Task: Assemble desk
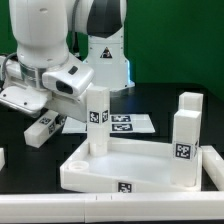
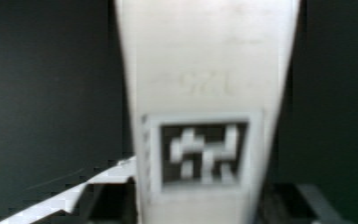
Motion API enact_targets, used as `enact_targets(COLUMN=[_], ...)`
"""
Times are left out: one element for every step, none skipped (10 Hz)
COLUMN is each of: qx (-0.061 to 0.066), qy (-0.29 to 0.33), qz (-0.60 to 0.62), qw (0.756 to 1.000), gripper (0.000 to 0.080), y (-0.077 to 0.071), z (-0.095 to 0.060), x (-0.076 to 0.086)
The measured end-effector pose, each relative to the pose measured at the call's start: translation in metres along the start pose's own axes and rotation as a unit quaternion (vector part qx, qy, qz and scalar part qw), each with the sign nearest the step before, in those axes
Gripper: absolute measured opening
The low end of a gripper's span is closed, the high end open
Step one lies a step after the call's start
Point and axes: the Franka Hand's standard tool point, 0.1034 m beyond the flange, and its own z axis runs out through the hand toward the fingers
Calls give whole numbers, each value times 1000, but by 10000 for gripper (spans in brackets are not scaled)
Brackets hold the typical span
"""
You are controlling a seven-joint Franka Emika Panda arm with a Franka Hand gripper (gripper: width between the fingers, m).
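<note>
The white rimmed desk top lies at the front of the table. One leg stands upright at its back left corner, and another leg stands at its right corner. My gripper is to the exterior view's left of the desk top, low over the black table. It is shut on a third tagged leg, which it holds tilted. In the wrist view that leg fills the middle, with dark fingers close on both sides of it at my gripper.
The marker board lies behind the desk top. A white part sits at the exterior view's right edge and another white piece at its left edge. The robot's base stands at the back.
</note>
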Motion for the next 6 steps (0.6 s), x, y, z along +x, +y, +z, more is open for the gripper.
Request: enact_targets(qx=[2,3,1,-6,-7,1], qy=[0,0,-1,-12,-21,-32], qz=[2,10,32,59,129,196], qw=[1000,1000,999,998,991,980], gripper=[475,475,609,637,637,647], y=[-2,-3,-6,-17,-27,-33], z=[0,0,-1,-11,-19,-25], x=[0,-1,-1,-3,-4,-8])
